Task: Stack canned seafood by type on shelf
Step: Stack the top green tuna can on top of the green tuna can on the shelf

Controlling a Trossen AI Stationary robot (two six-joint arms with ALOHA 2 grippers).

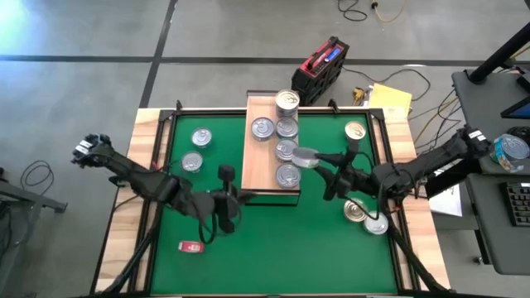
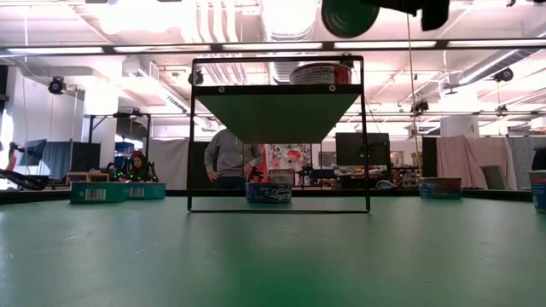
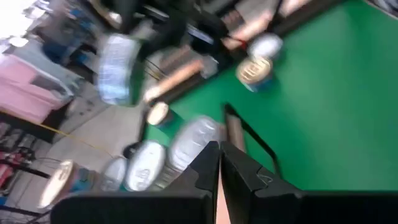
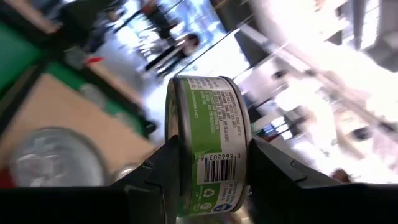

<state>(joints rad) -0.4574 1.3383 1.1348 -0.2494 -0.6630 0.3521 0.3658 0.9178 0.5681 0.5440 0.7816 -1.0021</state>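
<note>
**Green-labelled tin held at the shelf's right edge**

A tin with a green label [image 4: 208, 146] is clamped between the fingers of the right gripper [image 1: 319, 159], turned on its side so that label and barcode face the wrist camera. In the high view the tin is seen at the right edge of the shelf [image 1: 258, 170], just beside the row of silver-lidded tins [image 1: 286, 141] laid along the shelf's right half. One more silver tin [image 1: 262, 127] lies left of that row, on the shelf. The topmost tin of the row [image 1: 287, 101] is set at the shelf's far end.

Left of the shelf, two silver tins [image 1: 197, 149] are seen on the green mat [image 1: 273, 240]. Right of the shelf, a gold-lidded tin [image 1: 354, 131] and a pair of tins [image 1: 365, 217] rest on the mat.

The left gripper [image 1: 225, 217] is held near the shelf's near-left corner, its fingers pressed together with nothing between them. A small red flat object [image 1: 191, 246] lies on the mat, near that gripper.
</note>
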